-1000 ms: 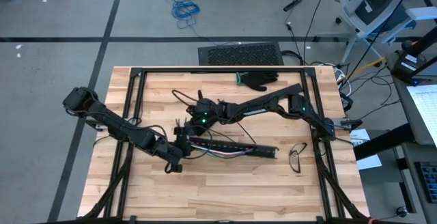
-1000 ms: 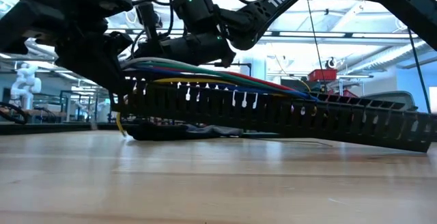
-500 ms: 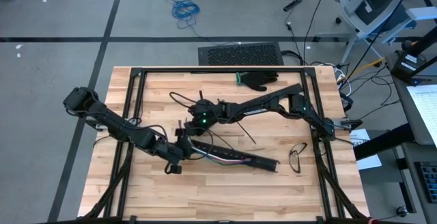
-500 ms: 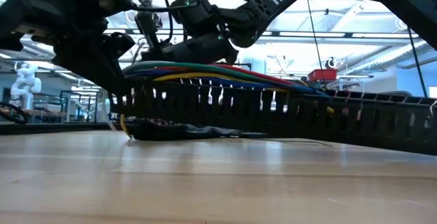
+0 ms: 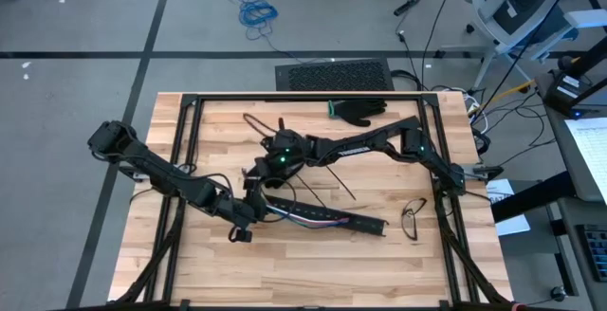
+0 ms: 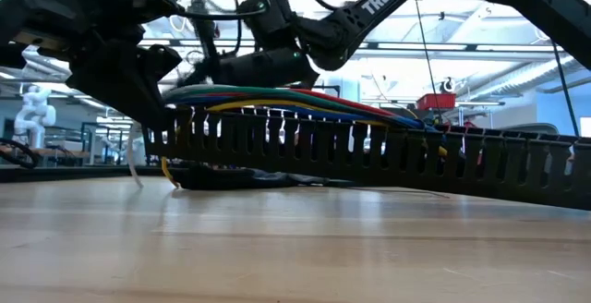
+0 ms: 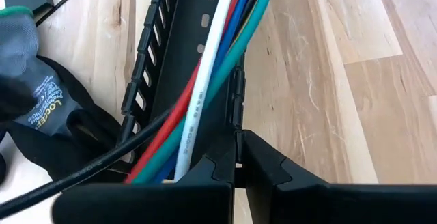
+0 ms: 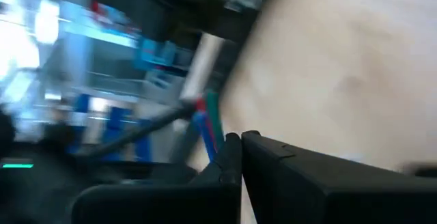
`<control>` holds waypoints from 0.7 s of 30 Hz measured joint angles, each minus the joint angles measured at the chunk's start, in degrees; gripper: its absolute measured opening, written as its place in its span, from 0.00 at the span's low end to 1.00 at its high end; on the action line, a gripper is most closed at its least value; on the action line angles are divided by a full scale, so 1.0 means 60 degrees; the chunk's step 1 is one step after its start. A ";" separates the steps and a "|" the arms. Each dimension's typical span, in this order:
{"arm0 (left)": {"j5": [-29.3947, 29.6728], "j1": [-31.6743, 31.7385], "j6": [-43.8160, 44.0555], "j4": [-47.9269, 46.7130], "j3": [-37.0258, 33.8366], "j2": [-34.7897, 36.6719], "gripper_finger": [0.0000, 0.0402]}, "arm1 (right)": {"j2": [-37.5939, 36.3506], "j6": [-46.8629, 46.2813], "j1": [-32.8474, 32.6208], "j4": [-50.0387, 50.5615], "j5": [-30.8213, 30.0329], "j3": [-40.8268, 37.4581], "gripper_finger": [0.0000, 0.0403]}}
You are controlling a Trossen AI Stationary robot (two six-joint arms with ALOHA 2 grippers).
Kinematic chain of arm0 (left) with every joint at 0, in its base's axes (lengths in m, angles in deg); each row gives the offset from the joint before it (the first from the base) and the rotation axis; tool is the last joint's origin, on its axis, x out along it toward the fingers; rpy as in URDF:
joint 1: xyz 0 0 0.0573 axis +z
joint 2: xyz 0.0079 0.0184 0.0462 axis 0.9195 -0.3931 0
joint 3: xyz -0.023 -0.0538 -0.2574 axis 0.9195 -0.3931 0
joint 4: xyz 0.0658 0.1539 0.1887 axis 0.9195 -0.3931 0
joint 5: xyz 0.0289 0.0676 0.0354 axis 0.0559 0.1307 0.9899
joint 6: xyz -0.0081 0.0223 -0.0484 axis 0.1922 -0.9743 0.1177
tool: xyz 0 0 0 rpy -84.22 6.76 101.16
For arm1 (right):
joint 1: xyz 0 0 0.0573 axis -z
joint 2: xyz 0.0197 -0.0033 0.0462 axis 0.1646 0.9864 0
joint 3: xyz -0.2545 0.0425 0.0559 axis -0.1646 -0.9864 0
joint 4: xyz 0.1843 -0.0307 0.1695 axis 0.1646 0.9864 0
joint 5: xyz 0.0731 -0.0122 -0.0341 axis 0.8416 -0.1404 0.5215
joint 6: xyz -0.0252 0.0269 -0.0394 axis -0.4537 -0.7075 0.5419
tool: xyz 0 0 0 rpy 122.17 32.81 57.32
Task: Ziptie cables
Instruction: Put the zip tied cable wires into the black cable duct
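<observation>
Left gripper (image 5: 248,197): closed, clamped on the channel's (image 5: 327,219) end wall at 9 o'clock of desk (image 5: 313,264) centre.
Cables (image 7: 205,94): lying in the channel, long axis running from the left gripper toward 4 o'clock.
Right gripper (image 5: 258,172): closed, holding nothing discernible, just beside the bundle's 11 o'clock end; the nearer arm for tying.

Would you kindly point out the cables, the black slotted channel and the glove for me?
cables (image 7: 205,87), left wrist view, on the white wire's middle.
black slotted channel (image 6: 388,160), low view, on its slotted side wall.
glove (image 5: 360,112), high view, on its dark palm.
</observation>
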 joint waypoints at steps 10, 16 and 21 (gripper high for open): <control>-0.0118 0.0022 0.0018 0.0030 0.0002 -0.0007 0.04 | -0.0033 -0.0744 -0.0191 0.0229 0.0256 0.0009 0.00; -0.0296 0.0066 0.0022 0.0225 0.0004 -0.0008 0.04 | -0.0108 0.0198 -0.0029 0.0004 -0.0400 0.0006 0.00; -0.0599 0.0055 0.0039 0.0321 0.0004 -0.0011 0.04 | -0.0180 0.1521 0.0862 0.0175 -0.1403 0.0024 0.00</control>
